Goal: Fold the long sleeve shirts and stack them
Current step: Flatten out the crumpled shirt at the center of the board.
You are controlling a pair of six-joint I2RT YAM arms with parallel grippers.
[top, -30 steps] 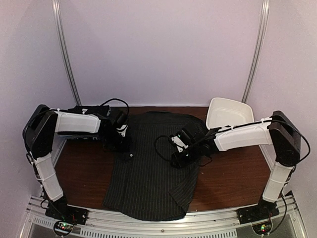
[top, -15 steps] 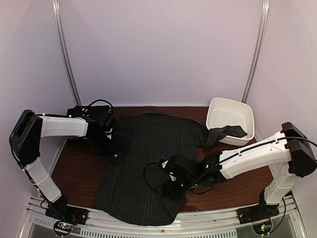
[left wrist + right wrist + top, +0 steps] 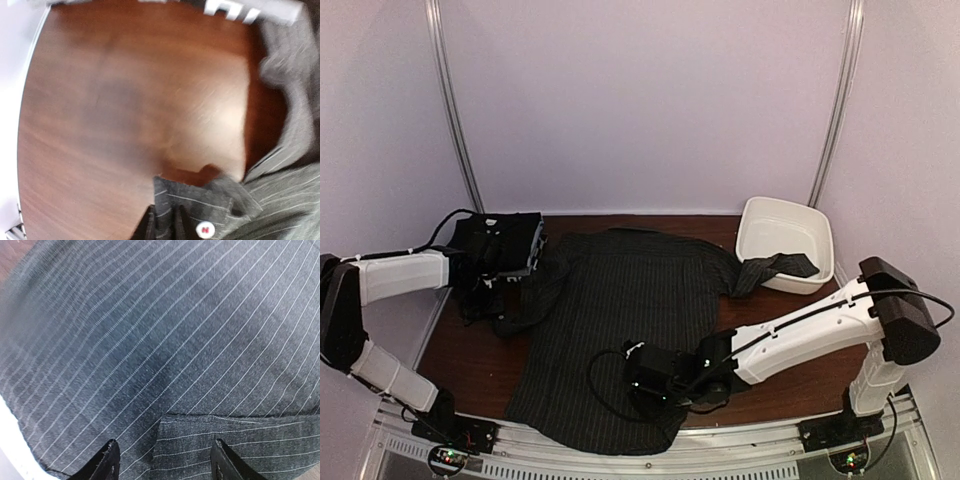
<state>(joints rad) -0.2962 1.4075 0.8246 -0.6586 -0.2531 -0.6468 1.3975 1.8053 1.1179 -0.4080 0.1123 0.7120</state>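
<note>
The shirt (image 3: 620,320) lay spread and unfolded, nothing stacked; the left gripper (image 3: 164,226) pinched its edge, the right gripper (image 3: 165,460) hung open-jawed above it.

Lab test booth: plain white walls (image 3: 640,100), aluminium frame rails (image 3: 453,110).

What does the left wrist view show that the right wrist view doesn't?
Only the left wrist view: bare brown table, a white button, and the left hand pinching an edge of the pinstriped shirt. Only the right wrist view: the right hand open over flat cloth crossed by a seam. Both: that same pinstriped shirt.
</note>
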